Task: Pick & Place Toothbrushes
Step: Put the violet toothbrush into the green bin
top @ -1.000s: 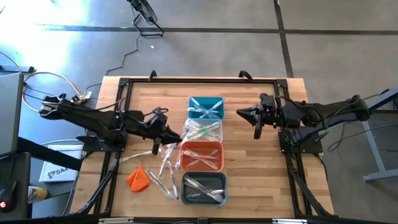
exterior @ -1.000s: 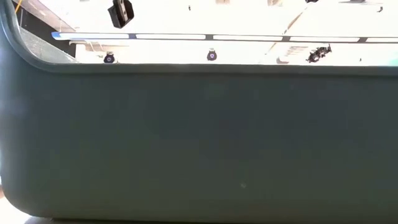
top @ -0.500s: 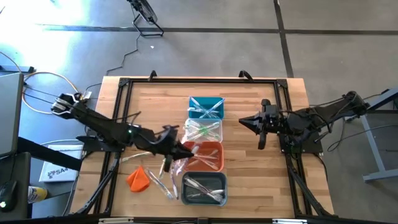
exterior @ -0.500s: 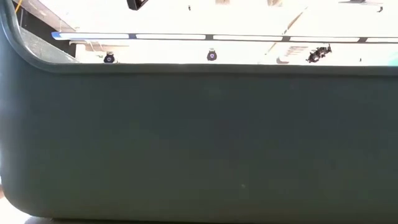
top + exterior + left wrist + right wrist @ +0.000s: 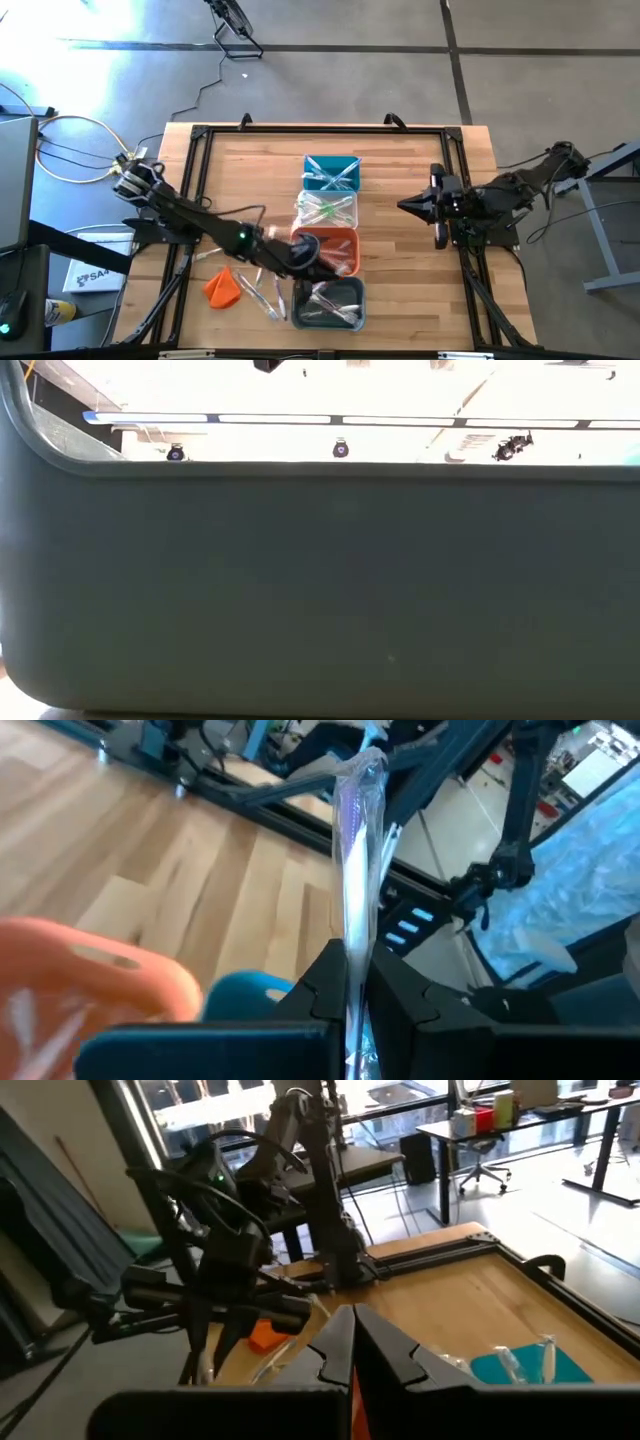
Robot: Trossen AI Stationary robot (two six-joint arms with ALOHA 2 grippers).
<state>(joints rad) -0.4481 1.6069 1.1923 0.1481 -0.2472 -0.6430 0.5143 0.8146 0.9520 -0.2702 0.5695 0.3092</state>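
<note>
Left end effector [image 5: 318,262] has reached over the orange bin [image 5: 343,243], clamping 1 toothbrush [image 5: 358,870].

Overhead camera looks straight down on the table [image 5: 400,150]; the low one stares into a dark bin wall [image 5: 320,590]; both wrist cameras share the tabletop.

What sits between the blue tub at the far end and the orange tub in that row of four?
In the high view, a clear rectangular plastic bin holding green and pale toothbrushes lies between the teal rectangular bin and the orange rectangular bin.
</note>
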